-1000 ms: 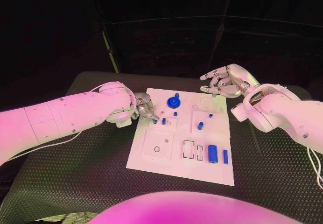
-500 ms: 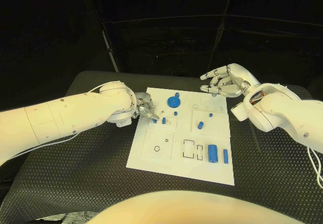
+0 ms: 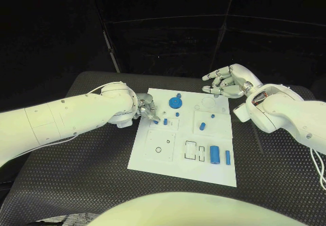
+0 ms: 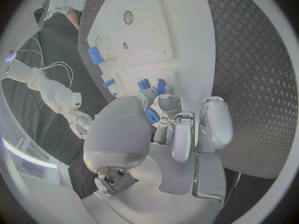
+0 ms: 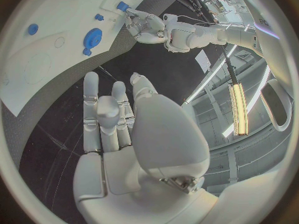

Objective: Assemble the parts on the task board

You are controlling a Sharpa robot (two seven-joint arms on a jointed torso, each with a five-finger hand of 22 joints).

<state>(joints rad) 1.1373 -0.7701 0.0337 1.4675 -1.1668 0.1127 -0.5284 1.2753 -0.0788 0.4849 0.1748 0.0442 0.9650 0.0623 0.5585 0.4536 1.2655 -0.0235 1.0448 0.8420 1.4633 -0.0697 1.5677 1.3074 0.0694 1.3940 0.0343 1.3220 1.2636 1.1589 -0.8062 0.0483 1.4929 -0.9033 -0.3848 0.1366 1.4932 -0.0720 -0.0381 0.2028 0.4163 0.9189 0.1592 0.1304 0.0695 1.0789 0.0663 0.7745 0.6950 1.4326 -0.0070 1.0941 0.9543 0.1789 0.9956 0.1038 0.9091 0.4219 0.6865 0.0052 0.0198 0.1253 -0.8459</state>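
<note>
The white task board lies in the middle of the black table. My left hand sits at the board's left edge, and its thumb and a finger pinch a small blue part just above the board. Two small blue pegs stand right beside the fingertips. A blue round knob sits near the board's far edge, and a blue cylinder and a thin blue bar lie at its near right. My right hand hovers over the board's far right corner, fingers apart and holding nothing.
Other small blue pegs stand in the board's middle right square. White rectangular slots and a plate with a hole fill the near half. Black textured mat surrounds the board.
</note>
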